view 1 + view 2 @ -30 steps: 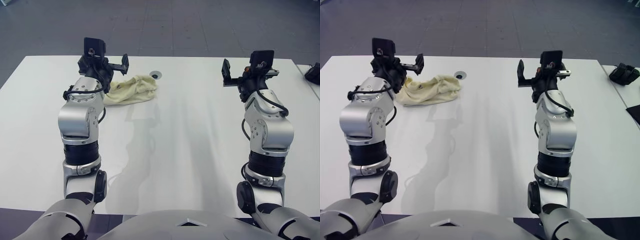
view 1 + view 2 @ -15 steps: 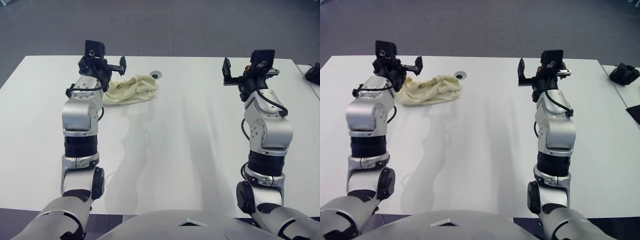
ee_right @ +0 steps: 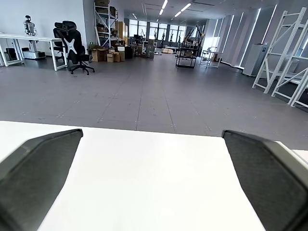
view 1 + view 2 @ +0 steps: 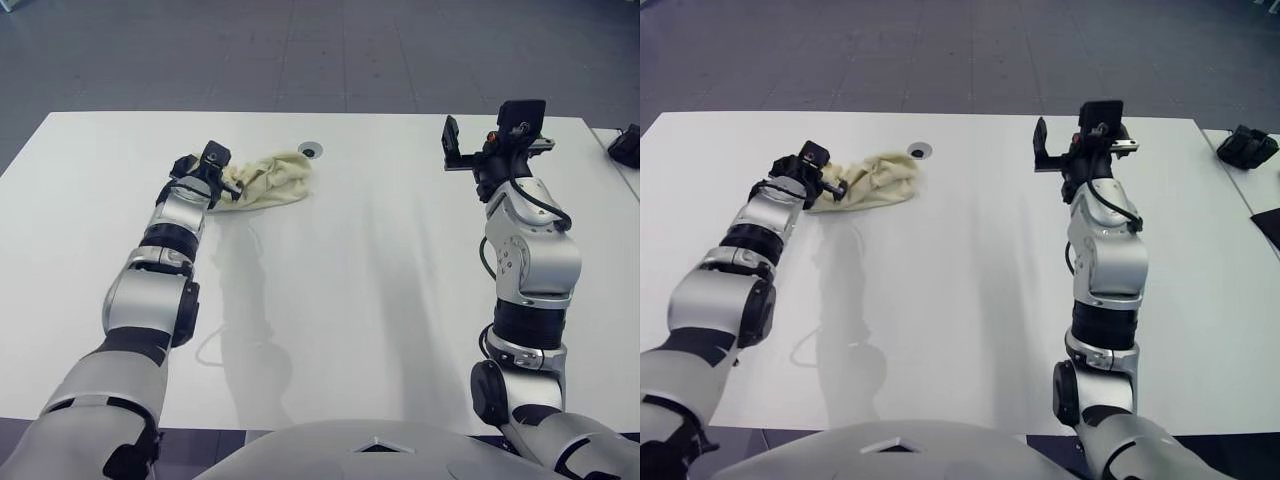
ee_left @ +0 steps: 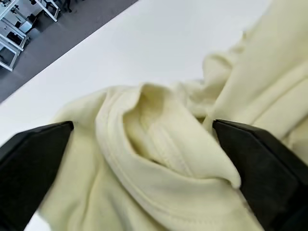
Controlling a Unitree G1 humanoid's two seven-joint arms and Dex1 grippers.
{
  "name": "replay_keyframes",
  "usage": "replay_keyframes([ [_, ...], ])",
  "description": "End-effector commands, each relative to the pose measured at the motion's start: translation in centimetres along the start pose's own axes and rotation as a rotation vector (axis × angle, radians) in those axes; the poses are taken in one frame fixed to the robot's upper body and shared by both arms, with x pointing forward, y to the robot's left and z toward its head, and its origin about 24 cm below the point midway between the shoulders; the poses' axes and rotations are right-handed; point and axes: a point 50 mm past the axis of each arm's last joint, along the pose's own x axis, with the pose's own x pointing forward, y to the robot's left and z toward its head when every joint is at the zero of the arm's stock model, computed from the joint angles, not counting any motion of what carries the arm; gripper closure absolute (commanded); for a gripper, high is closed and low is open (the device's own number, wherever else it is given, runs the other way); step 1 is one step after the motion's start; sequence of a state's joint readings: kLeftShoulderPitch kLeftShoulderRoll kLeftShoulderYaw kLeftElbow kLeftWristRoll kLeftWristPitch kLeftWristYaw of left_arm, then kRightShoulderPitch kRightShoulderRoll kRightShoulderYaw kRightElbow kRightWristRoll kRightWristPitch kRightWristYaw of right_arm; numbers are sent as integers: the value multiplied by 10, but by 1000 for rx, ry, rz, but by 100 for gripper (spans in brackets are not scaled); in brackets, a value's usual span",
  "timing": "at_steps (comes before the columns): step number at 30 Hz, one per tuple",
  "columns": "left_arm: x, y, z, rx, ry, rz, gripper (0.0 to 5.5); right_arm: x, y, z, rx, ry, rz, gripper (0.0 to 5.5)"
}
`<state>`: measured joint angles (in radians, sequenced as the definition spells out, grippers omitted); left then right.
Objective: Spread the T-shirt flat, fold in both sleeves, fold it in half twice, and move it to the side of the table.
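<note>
- Black left gripper [image 5: 142,126], jaws spread wide, straddles folds of the T-shirt [image 4: 272,178] without clamping them.
- Pale yellow and crumpled, it lies just left of centre on the table [image 4: 350,280].
- Opposite, the right gripper [image 4: 452,147] hovers open, empty.

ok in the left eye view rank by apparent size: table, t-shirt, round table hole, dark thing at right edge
1. table
2. T-shirt, crumpled
3. dark thing, cut off by the picture edge, so full size unsure
4. round hole
</note>
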<state>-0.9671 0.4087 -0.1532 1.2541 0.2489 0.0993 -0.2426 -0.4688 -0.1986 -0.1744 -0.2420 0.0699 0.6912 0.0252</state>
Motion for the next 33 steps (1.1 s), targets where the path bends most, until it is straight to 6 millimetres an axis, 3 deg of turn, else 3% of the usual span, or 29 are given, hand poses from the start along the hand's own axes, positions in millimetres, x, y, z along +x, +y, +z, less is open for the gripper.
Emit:
replay_keyframes([
  [1,0,-18,-15,84,60,-185,10,1,0,3,7,-10,3,13],
  [5,-2,-54,-29,75,73,-439,10,-2,-1,1,4,-4,-5,13],
  [8,-10,-80,-29,17,19,-575,10,-5,-3,-2,0,4,-10,13],
  [13,-54,-123,-19,-56,-74,-689,10,-11,-5,-7,-30,26,2,13],
  [17,-81,-139,-17,-84,-79,-731,10,-12,-5,-7,-58,30,41,13],
  [22,-101,-135,0,-180,-104,-712,10,-19,12,-5,-115,45,261,13],
  [29,-115,-99,42,-381,-233,-602,10,-64,39,-2,-298,87,813,13],
  [33,-124,-77,60,-439,-303,-567,10,-79,49,-10,-424,130,1016,13],
])
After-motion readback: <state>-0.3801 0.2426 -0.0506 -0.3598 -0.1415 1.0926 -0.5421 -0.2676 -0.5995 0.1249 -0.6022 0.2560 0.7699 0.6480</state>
